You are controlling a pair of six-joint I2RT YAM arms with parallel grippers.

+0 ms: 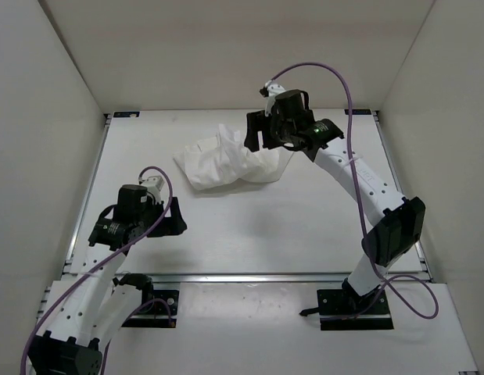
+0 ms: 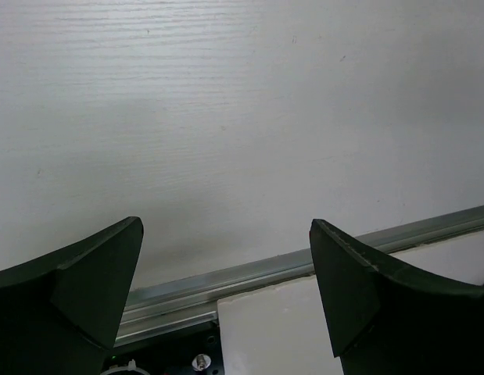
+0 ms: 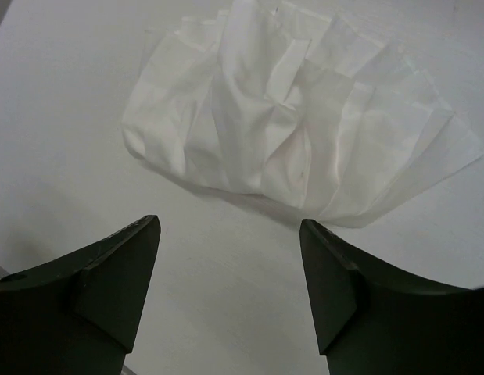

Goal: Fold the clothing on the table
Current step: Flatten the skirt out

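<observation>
- The clothing lies bunched and unfolded on the counter, with its long axis running left to right.
- The right arm is much the nearer. Its jaws stand apart and empty at the clothing's right end, and its wrist view shows the cloth just ahead of them, not between them.
- The left arm sits well apart from the clothing, on its near-left side. Its jaws are wide apart and hold nothing, above the bare table.
- The first grasp probably falls to the right arm, reaching forward to the clothing's nearest edge.

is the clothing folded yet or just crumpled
Crumpled: the clothing lies in a wrinkled, uneven heap on the table, with no clean fold edges.
</observation>
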